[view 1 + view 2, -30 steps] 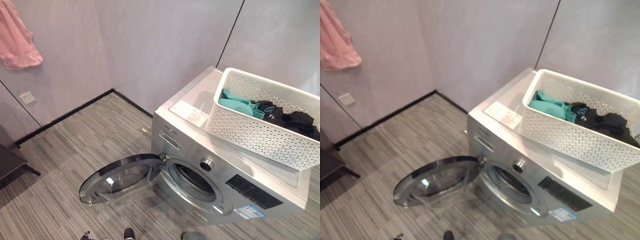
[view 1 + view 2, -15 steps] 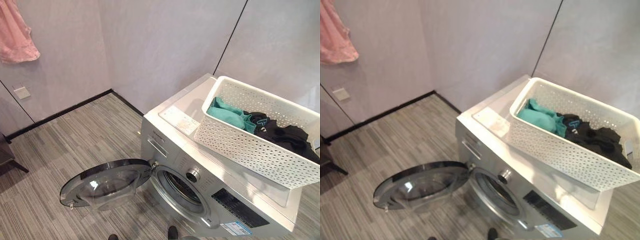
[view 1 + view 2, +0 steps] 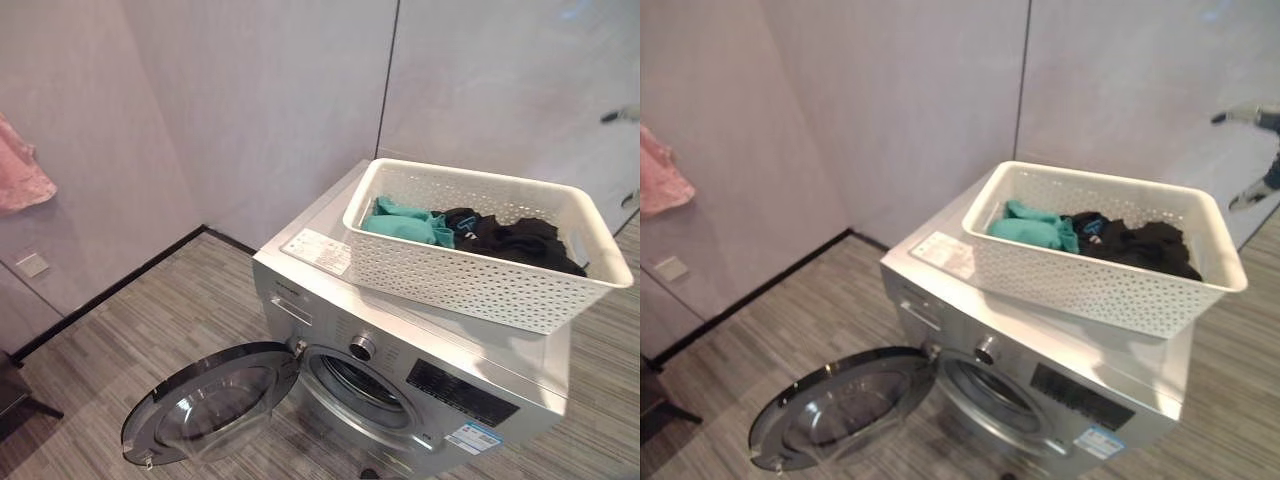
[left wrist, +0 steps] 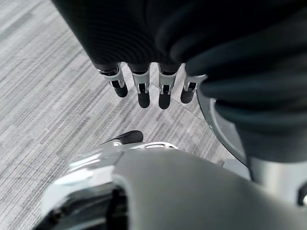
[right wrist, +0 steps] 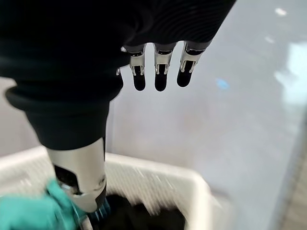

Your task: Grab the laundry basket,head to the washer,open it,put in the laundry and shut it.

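1. The camera had swung right since the earlier frame; the washer (image 3: pixel 400 380) and laundry basket (image 3: pixel 480 270) themselves sat unmoved, now nearer centre.
2. The basket rested atop the washer, laundry (image 3: pixel 470 232) inside, door (image 3: pixel 205 405) open at lower left.
3. The right hand (image 3: pixel 1250 150), fingers spread and empty, hovered at the right edge; the left hand (image 4: pixel 151 88) hung relaxed.
4. Loading looked next: reaching into the basket.

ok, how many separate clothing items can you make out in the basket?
2 that I can tell apart: a teal piece at the basket's left end, and a black heap filling the middle and right. The black heap may be more than one garment, and others may lie beneath.
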{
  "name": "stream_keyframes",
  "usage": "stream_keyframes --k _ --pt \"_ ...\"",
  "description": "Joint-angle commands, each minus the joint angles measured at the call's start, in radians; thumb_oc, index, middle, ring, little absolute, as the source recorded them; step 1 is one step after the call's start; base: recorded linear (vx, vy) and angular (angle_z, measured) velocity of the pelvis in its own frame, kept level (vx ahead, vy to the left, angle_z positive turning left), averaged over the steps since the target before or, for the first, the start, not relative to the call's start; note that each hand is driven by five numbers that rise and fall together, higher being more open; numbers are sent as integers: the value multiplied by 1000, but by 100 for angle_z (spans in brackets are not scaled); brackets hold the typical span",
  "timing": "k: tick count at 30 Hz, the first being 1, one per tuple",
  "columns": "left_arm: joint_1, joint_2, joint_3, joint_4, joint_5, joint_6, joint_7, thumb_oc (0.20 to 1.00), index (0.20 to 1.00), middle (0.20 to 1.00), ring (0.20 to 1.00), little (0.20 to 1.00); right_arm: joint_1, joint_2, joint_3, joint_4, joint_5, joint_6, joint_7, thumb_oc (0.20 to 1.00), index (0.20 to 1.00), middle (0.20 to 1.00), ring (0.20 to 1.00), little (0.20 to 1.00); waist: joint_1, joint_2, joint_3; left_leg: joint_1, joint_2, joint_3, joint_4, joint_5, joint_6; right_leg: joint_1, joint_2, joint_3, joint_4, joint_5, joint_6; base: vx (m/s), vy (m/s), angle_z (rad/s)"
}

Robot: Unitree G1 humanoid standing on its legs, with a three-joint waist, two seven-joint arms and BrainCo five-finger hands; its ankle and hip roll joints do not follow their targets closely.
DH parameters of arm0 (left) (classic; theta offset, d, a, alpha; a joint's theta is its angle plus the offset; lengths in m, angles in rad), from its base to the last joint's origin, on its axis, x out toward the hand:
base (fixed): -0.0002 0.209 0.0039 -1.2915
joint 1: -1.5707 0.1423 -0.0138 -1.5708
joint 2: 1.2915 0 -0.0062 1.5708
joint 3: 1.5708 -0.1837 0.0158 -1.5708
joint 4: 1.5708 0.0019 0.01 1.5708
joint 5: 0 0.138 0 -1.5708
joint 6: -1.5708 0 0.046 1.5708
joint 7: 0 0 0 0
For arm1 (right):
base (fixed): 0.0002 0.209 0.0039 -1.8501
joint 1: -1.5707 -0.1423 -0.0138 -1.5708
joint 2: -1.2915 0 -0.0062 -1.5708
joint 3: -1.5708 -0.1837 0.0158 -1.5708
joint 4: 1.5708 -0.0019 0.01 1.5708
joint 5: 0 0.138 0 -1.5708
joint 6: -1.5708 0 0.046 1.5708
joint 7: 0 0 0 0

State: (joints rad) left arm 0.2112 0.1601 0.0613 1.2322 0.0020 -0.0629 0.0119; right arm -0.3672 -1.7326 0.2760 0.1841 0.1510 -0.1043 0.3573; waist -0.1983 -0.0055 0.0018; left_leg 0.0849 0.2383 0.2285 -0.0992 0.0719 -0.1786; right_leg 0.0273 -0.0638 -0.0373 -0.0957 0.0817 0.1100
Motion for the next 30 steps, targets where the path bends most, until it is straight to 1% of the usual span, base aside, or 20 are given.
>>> stream_keyframes --k 1,2,4,5,6,8,9,12,15,18,21,25,30 --pt "-42 75 -108 2 7 -26 -22 1000 1000 1000 1000 1000 95 31 -221 3 -20 1 25 1000 1000 1000 1000 1000 50 -100 33 -2 14 6 54 -81 33 -23 -104 22 40 -82 66 -5 15 -6" --pt "-59 89 -142 -4 3 -27 -25 1000 1000 1000 1000 1000 222 47 -319 -19 -26 4 41 1000 1000 1000 1000 1000 83 -112 43 -1 11 7 52 -81 33 -22 -106 21 36 -81 67 0 0 0" --pt "-69 97 -169 -11 -7 -29 -25 1000 1000 1000 1000 1000 308 46 -388 -28 -30 5 51 1000 1000 1000 1000 1000 114 -116 52 -3 11 3 49 -79 32 -20 -109 14 32 -80 68 0 0 0" --pt "-74 100 -179 -10 -9 -28 -25 1000 1000 1000 1000 1000 301 44 -372 -33 -26 5 57 1000 1000 1000 1000 1000 128 -116 56 -7 11 -1 46 -77 32 -18 -110 8 28 -80 69 -2 -2 4" --pt "-73 100 -179 -10 -9 -28 -25 1000 1000 1000 1000 1000 291 44 -361 -32 -26 5 57 1000 1000 1000 1000 1000 127 -116 56 -7 11 -2 46 -76 32 -18 -110 8 28 -80 69 -5 -3 6" --pt "-74 104 -189 -4 -14 -26 -25 1000 1000 1000 1000 1000 218 37 -293 -21 -25 6 54 1000 1000 1000 1000 1000 148 -118 61 -16 9 -12 40 -71 29 -16 -111 -4 19 -79 69 1 -8 9" --pt "-73 105 -191 2 -12 -24 -26 1000 1000 1000 1000 1000 149 34 -226 -19 -22 6 52 1000 1000 1000 1000 1000 153 -120 64 -20 9 -17 40 -70 28 -14 -110 -9 18 -81 69 2 -18 12" --pt "-62 104 -186 21 -5 -22 -31 1000 1000 1000 1000 1000 22 22 -122 8 -15 6 46 1000 1000 1000 1000 1000 156 -122 64 -24 11 -22 35 -66 24 -8 -109 -21 15 -86 69 2 -17 25" --pt "-57 101 -192 30 -1 -21 -34 1000 1000 1000 1000 1000 -57 10 -72 67 -12 8 32 1000 1000 1000 1000 1000 158 -126 60 -24 10 -26 35 -67 22 -3 -107 -27 13 -88 67 2 -8 5" --pt "-66 106 -198 22 -17 -21 -29 1000 1000 1000 1000 1000 -146 31 23 135 -40 18 22 1000 1000 1000 1000 1000 165 -128 62 -21 11 -27 37 -68 22 1 -107 -30 15 -89 67 5 -11 -1" --pt "-72 103 -201 -2 -42 -27 -26 1000 1000 1000 1000 1000 -212 44 102 158 -63 20 16 1000 1000 1000 1000 1000 159 -123 65 -28 14 -38 36 -64 20 1 -105 -39 16 -92 65 8 -36 1" --pt "-69 101 -199 -2 -50 -23 -31 1000 1000 1000 1000 1000 -266 47 170 154 -81 21 15 1000 1000 1000 1000 1000 154 -115 74 -39 20 -48 37 -57 15 2 -100 -46 16 -99 60 9 -34 4" --pt "-61 95 -195 1 -48 -22 -37 1000 1000 1000 1000 1000 -207 64 151 131 -81 12 26 1000 1000 1000 1000 1000 153 -115 82 -40 26 -53 28 -51 11 5 -91 -52 14 -106 58 13 -24 4"
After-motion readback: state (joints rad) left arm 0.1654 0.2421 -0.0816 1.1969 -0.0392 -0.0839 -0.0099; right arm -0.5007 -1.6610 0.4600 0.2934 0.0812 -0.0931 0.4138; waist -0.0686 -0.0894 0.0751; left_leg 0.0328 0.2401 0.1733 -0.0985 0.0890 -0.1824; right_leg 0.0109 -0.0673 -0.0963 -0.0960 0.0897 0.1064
